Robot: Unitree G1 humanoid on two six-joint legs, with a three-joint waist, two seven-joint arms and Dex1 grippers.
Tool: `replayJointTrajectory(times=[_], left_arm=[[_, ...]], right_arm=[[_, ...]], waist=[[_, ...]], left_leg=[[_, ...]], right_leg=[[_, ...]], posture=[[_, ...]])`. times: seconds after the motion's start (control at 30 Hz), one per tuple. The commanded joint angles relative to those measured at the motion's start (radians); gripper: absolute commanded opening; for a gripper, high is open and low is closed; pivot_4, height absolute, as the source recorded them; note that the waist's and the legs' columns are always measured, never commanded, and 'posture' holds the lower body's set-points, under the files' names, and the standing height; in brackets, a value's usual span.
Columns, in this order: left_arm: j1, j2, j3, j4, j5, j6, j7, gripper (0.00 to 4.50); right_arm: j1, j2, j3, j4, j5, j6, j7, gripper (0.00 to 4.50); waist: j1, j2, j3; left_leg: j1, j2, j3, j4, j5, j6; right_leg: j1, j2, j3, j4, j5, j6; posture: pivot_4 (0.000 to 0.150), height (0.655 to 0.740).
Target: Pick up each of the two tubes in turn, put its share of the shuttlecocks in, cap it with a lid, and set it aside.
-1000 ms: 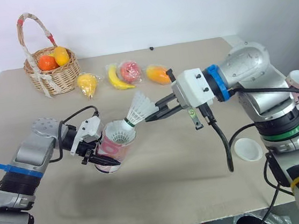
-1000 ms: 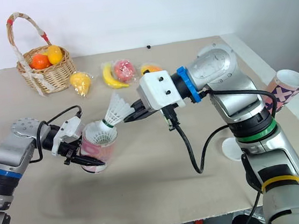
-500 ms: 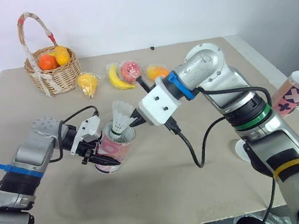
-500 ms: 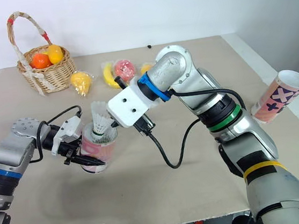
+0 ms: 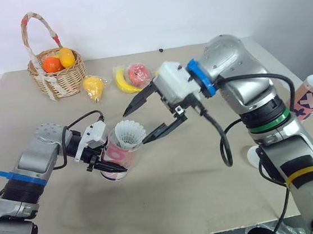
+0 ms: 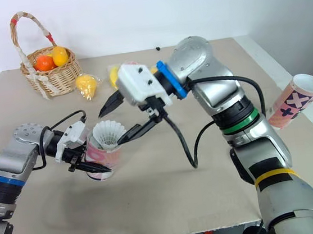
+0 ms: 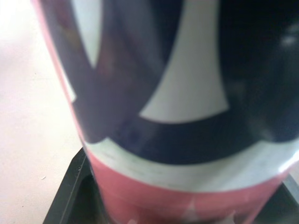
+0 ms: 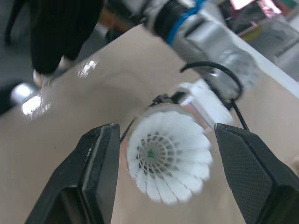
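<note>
Fruit basket (image 5: 55, 72) back left on beige table (image 5: 171, 200), white wall behind. Left gripper (image 5: 108, 160) clamped on tilted pink tube (image 5: 117, 157); left wrist view shows its pink band and white-and-dark print. Shuttlecock (image 5: 129, 134) sits in the tube mouth, skirt up. Right gripper (image 5: 137, 126) spread wide around it, holding nothing; right wrist view shows gaps both sides. Second tube (image 5: 311, 94), X marks, right edge.
</note>
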Motion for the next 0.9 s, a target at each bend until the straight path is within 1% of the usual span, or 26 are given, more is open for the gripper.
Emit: replayJointTrajectory(times=[0.03, 0.07, 0.1, 0.2, 0.23, 0.27, 0.4, 0.5, 0.63, 0.73, 0.9], left_arm=[[-0.002, -0.006, -0.018, 0.0, 0.005, -0.009, 0.002, 2.33], [-0.002, -0.005, -0.02, 0.0, 0.005, -0.011, 0.002, 2.33], [-0.004, -0.005, -0.021, 0.001, 0.006, -0.011, 0.002, 2.33], [-0.005, -0.005, -0.023, 0.001, 0.006, -0.013, 0.002, 2.33], [-0.004, -0.004, -0.023, 0.001, 0.005, -0.014, 0.002, 2.33], [-0.004, -0.004, -0.023, 0.001, 0.005, -0.014, 0.002, 2.33], [-0.002, -0.002, -0.023, -0.001, 0.004, -0.014, 0.002, 2.33], [-0.002, -0.003, -0.022, -0.002, 0.005, -0.012, 0.002, 2.33], [-0.005, -0.003, -0.023, 0.001, 0.004, -0.011, 0.002, 2.33], [-0.01, -0.007, -0.024, 0.005, 0.007, -0.012, 0.002, 2.33], [-0.018, -0.019, -0.022, 0.018, 0.012, -0.014, 0.002, 2.33]], right_arm=[[-0.036, -0.001, -0.037, 0.034, 0.0, 0.079, -0.029, 2.96], [-0.03, -0.004, -0.029, 0.047, -0.019, 0.067, -0.029, 2.72], [-0.026, -0.004, -0.021, 0.058, -0.038, 0.053, -0.029, 2.2], [-0.036, 0.006, -0.02, 0.081, -0.048, 0.059, -0.02, 0.85], [-0.041, 0.012, -0.021, 0.088, -0.052, 0.061, -0.019, 0.23], [-0.045, 0.015, -0.018, 0.095, -0.058, 0.052, -0.011, 0.06], [-0.066, 0.034, 0.006, 0.126, -0.099, 0.017, 0.01, 0.06], [-0.089, 0.047, 0.057, 0.142, -0.144, 0.003, 0.041, 0.06], [-0.133, 0.049, 0.171, 0.142, -0.144, -0.017, 0.051, 0.06], [-0.168, 0.084, 0.225, 0.155, -0.132, -0.009, 0.051, 0.06], [-0.226, 0.077, 0.413, 0.178, -0.15, 0.04, 0.051, 0.06]], waist=[[0.0, 0.0, 0.0], [0.0, 0.0, 0.0], [0.001, 0.0, 0.0], [0.001, 0.0, 0.0], [0.001, 0.0, 0.0], [0.001, 0.0, 0.0], [0.001, 0.0, 0.0], [0.001, 0.0, 0.0], [0.001, 0.0, 0.0], [0.001, 0.0, 0.0], [0.003, 0.0, 0.0]], left_leg=[[0.0, 0.0, 0.0, 0.0, 0.0, 0.0], [0.0, 0.0, 0.0, 0.0, 0.0, 0.0], [0.0, 0.0, 0.0, 0.0, 0.0, 0.0], [0.0, 0.0, 0.0, 0.0, 0.0, 0.0], [0.0, 0.0, 0.0, 0.0, 0.0, 0.0], [0.0, 0.0, 0.0, 0.0, 0.0, 0.0], [0.0, 0.0, 0.0, 0.0, 0.0, 0.0], [0.0, 0.0, 0.0, 0.0, 0.0, 0.0], [0.0, 0.0, 0.0, 0.0, 0.0, 0.0], [0.0, 0.0, 0.0, 0.0, 0.0, 0.0], [0.0, 0.0, -0.001, 0.0, 0.0, 0.0]], right_leg=[[0.0, 0.0, 0.0, 0.0, 0.0, 0.0], [0.0, 0.0, 0.0, 0.0, 0.0, 0.0], [0.0, 0.0, 0.0, 0.0, 0.0, 0.0], [0.0, 0.0, 0.0, 0.0, 0.0, 0.0], [0.0, 0.0, 0.0, 0.0, 0.0, 0.0], [0.0, 0.0, 0.0, 0.0, 0.0, 0.0], [0.0, 0.0, 0.0, 0.0, 0.0, 0.0], [0.0, 0.0, 0.0, 0.0, 0.0, 0.0], [0.0, 0.0, 0.0, 0.0, 0.0, 0.0], [-0.001, 0.0, 0.0, 0.0, 0.0, 0.0], [0.0, 0.0, -0.002, 0.0, -0.001, -0.001]], posture=[[0.15, 0.7298], [0.15, 0.7298], [0.15, 0.7298], [0.15, 0.7298], [0.15, 0.7298], [0.15, 0.7298], [0.15, 0.7298], [0.15, 0.7298], [0.15, 0.7298], [0.15, 0.7298], [0.15, 0.7298]])
